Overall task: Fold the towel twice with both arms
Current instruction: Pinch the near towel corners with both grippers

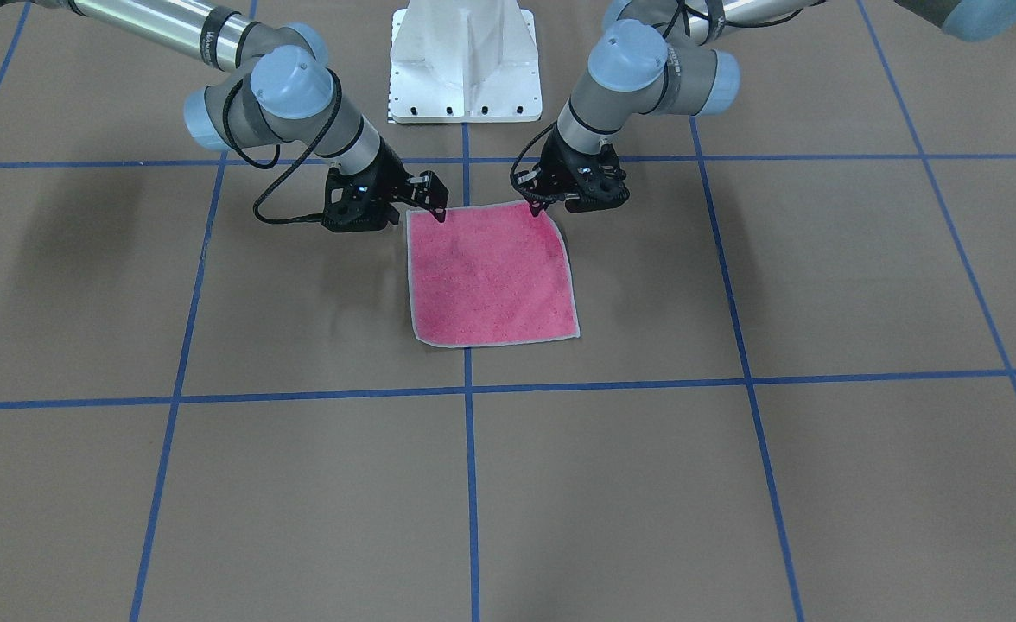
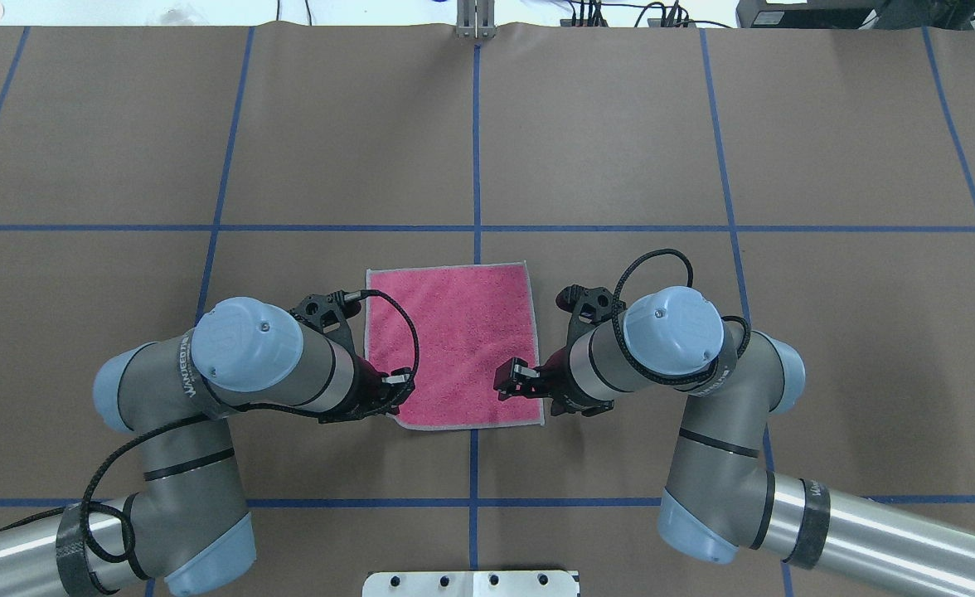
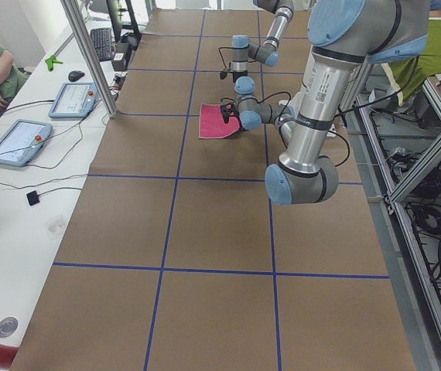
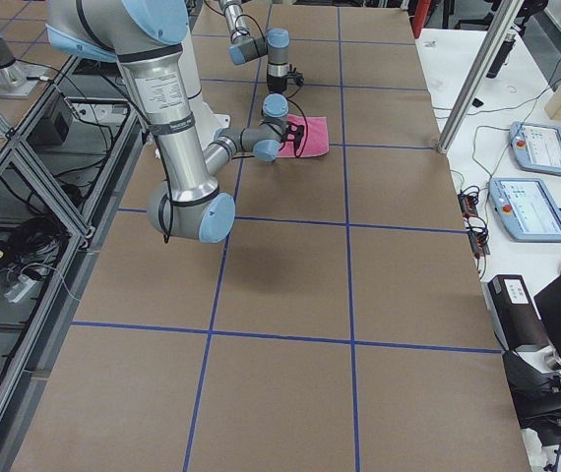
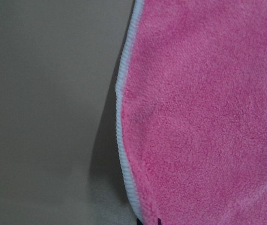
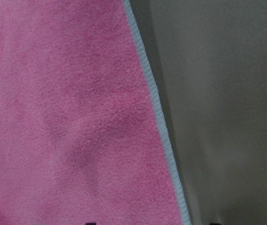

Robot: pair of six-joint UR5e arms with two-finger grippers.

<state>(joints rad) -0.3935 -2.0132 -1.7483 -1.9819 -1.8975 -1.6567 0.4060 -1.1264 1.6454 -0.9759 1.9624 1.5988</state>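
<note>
Left gripper [image 2: 398, 390]: the fingers are drawn together and a corner of the towel [image 2: 454, 332] is pinched between them, its edge raised slightly off the table [image 2: 620, 149]. Right gripper [image 2: 514, 380]: the fingers are held apart and the towel's edge is straddled. Between and ahead of both grippers, the towel is spread pink face up.

The towel [image 1: 491, 276] is showing pink with light grey edging. The tabletop [image 1: 733, 484] is showing brown under a blue grid. The left arm [image 1: 590, 108] and right arm [image 1: 145, 22] are showing silver-grey, blue-capped.
</note>
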